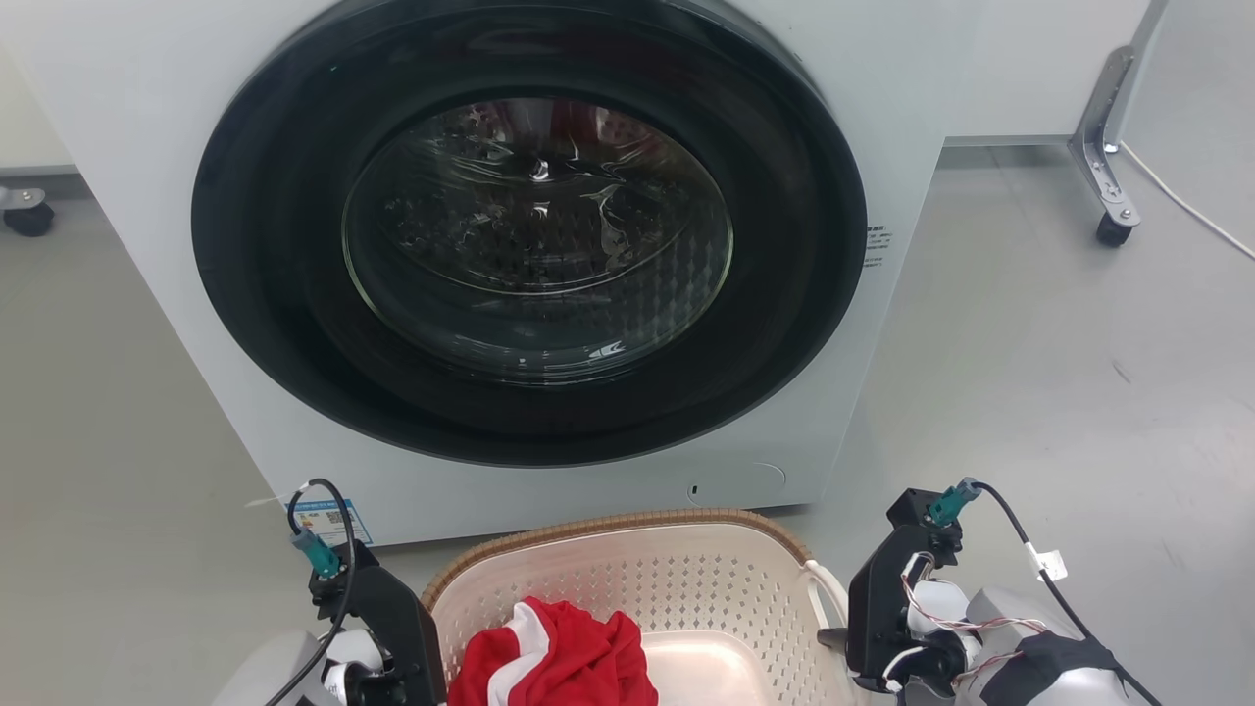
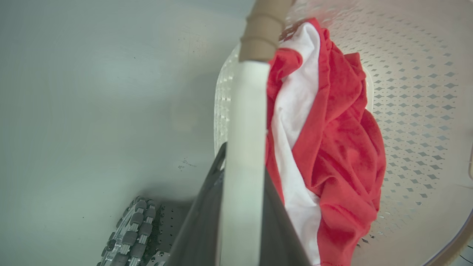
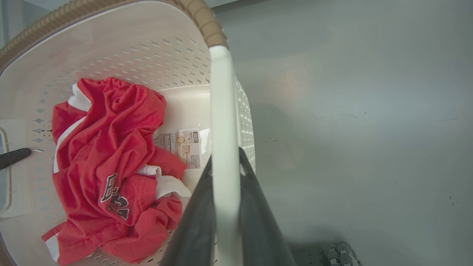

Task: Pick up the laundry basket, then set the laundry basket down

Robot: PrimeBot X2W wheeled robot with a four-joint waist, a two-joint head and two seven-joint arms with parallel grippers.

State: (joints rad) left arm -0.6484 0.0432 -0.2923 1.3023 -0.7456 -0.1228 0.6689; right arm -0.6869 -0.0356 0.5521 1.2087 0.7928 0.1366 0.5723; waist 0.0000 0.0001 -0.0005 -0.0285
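Two hands nearest, both clenched. Locate the left hand (image 2: 244, 166) at the bottom of the left wrist view: dark fingers (image 2: 203, 221) pressed to either side of the left handle (image 2: 245, 122), a white bar on the laundry basket (image 2: 417, 111). Locate the right hand (image 3: 225, 166) in the right wrist view, clamped the same way on the right handle (image 3: 221, 103). In the head view, find both hands low at the basket's two sides, the right fingertips showing at the handle, the left ones below the bottom edge.

Note the laundry basket held between both hands, just in front of the washing machine (image 1: 127, 147), its near half cut off by the head view's bottom edge. Contact with the grey floor (image 1: 1059, 343): not determinable. Inside, note a crumpled red and white garment (image 3: 111, 155), lettering folded and unreadable, just beside a printed label (image 3: 183, 144) too small to read. Dark tip (image 3: 13, 157) at the right wrist view's left edge: too cut off to identify.

Beyond, note the round dark door (image 1: 529, 226), shut. Red patch (image 1: 578, 123) near the door's top: inside or reflected, not determinable. Farthest, a castor leg (image 1: 1103, 167) at upper right, top cut off.
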